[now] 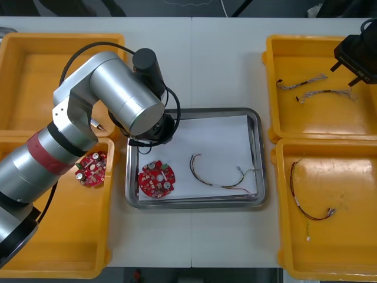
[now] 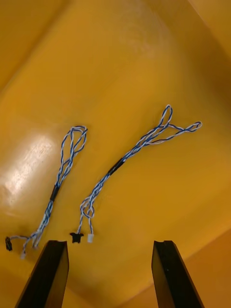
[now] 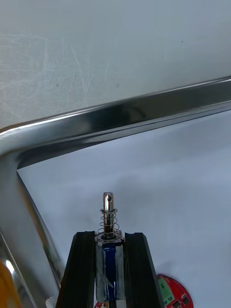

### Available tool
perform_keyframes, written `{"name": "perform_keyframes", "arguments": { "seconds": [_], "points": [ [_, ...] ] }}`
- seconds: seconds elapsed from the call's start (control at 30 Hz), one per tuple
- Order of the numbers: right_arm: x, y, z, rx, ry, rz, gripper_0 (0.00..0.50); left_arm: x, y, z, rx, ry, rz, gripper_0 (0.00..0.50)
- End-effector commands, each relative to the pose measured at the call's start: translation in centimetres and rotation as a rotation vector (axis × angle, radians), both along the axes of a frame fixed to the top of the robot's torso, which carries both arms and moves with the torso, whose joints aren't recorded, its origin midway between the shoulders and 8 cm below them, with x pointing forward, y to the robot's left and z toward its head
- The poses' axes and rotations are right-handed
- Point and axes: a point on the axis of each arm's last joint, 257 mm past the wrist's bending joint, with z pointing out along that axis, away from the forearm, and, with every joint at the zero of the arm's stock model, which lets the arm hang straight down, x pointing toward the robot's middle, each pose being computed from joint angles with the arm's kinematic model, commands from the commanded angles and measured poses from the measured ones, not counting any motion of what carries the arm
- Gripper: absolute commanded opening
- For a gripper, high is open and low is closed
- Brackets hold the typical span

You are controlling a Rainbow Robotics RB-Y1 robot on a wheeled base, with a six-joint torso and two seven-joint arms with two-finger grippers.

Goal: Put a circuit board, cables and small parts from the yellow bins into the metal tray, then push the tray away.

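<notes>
Left wrist view: we're pinching small metal part [image 3: 109,216] in left gripper [image 3: 110,236] over white-lined metal tray [image 3: 120,118]; right gripper [image 2: 109,243] hovering spread above twisted blue-white cables [image 2: 122,161].

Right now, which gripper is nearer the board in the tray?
Left. The left gripper, holding a small metal part, is over the metal tray's left end beside the circuit board; the right gripper, open, is over the far right yellow bin.
</notes>
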Motion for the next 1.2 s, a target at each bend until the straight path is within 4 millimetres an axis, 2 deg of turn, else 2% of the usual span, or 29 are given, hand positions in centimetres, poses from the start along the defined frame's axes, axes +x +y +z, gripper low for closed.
{"name": "perform_keyframes", "arguments": {
  "seconds": [0.03, 0.27, 0.3, 0.33, 0.4, 0.43, 0.63, 0.8, 0.97, 1.03, 1.2],
  "points": [
    [2.5, 1.9, 2.6, 0.041, -0.075, -0.085, 0.500, 0.2, 1.7, -1.2, 0.030, -0.027, 0.012, 0.000],
    [3.3, 2.0, 1.3, 0.084, -0.086, -0.201, 0.500, 0.2, 2.3, -1.5, 0.035, -0.029, 0.018, 0.002],
    [3.3, 1.9, 0.8, 0.090, -0.082, -0.218, 0.500, 0.2, 2.3, -1.5, 0.033, -0.029, 0.021, 0.049],
    [3.4, 1.7, 0.4, 0.097, -0.082, -0.238, 0.500, 0.3, 2.3, -1.4, 0.032, -0.031, 0.023, 0.254],
    [3.4, 1.5, -0.4, 0.106, -0.074, -0.267, 0.500, 0.5, 2.4, -1.2, 0.024, -0.036, 0.028, 0.458],
    [3.5, 1.4, -1.0, 0.111, -0.071, -0.277, 0.500, 0.5, 2.2, -1.0, 0.017, -0.037, 0.030, 0.500],
    [4.2, 1.1, -2.5, 0.132, -0.089, -0.306, 0.500, 0.8, 2.3, -0.5, -0.001, -0.042, 0.040, 0.500],
    [4.8, 1.3, -2.8, 0.170, -0.112, -0.326, 0.500, 0.9, 2.1, 0.5, -0.017, -0.057, 0.045, 0.500],
    [5.0, 2.0, -2.9, 0.195, -0.115, -0.331, 0.500, 0.5, 2.2, 3.2, -0.044, -0.050, 0.073, 0.500],
    [5.0, 2.2, -3.0, 0.203, -0.114, -0.337, 0.500, 0.3, 2.4, 4.8, -0.059, -0.047, 0.094, 0.500],
    [4.9, 2.4, -4.4, 0.231, -0.101, -0.361, 0.500, 0.3, 3.4, 8.2, -0.089, -0.045, 0.147, 0.500]
  ]
}}
